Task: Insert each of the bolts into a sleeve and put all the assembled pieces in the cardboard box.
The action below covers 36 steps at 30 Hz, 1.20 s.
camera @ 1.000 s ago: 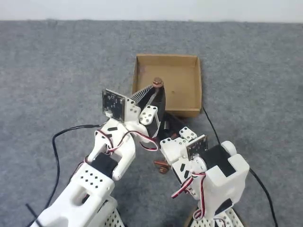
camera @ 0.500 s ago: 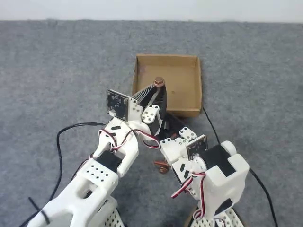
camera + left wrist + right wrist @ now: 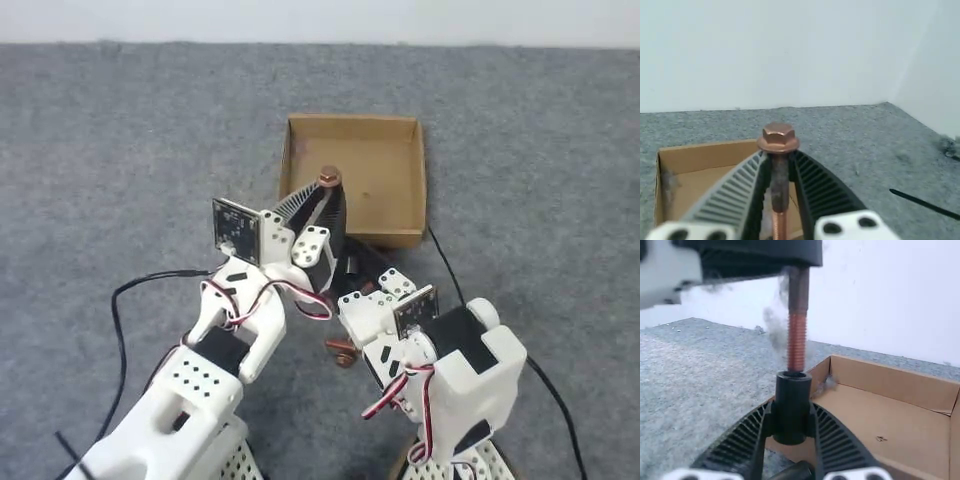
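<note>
Left wrist view: left hand (image 3: 778, 161) pinches a copper bolt (image 3: 778, 139) by the shank, just under the hexagonal head. Bolt upright, head up, ribbed fingers pressed on either side of it. Behind and below the bolt lies the cardboard box (image 3: 700, 154), open at the top, on the grey counter (image 3: 850, 130). White wall (image 3: 790, 50) beyond the counter's edge. A thin black cable (image 3: 925, 202) lies on the counter to one side.

Right wrist view: right hand (image 3: 790, 414) clamps a black sleeve (image 3: 790, 390), held upright with its open end up. The bolt's threaded end comes straight down from above and meets the mouth of the sleeve; how deep it sits inside, cannot tell. The box's near corner is right behind the sleeve, inner walls and floor bare apart from one small dark speck on the floor.

High view: the left hand, with the bolt head on top, sits over the near left wall of the box. The right arm is close beside the left, its hand tucked under the left hand. A small copper-coloured piece (image 3: 342, 352) lies on the counter between the two arms, well apart from the box; too small to tell what it is
</note>
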{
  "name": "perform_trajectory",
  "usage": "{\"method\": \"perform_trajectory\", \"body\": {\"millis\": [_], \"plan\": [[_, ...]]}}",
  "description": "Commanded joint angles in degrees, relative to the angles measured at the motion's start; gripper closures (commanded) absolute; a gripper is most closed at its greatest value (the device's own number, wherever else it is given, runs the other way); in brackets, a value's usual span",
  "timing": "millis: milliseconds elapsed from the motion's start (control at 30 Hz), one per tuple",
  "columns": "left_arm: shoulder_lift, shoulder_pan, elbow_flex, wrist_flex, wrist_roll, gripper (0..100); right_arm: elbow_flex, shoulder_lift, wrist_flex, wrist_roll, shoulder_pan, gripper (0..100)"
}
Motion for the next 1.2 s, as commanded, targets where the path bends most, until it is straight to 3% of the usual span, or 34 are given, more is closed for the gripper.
{"method": "perform_trajectory", "body": {"millis": [0,233,433,1167], "plan": [[-2.7,-0.3,0.2,-0.1,-1.1,99,1.4,-1.4,-1.0,0.7,0.6,99.2],[2.5,0.1,0.2,-0.4,-4.0,99,1.5,-1.5,-1.0,0.7,0.6,99.2],[8.0,0.1,0.2,-6.1,-4.2,99,1.4,-1.5,-1.0,0.8,0.7,99.2],[8.1,0.6,6.0,-5.9,-4.2,98,1.3,-1.9,-1.0,0.8,3.6,99.2]]}}
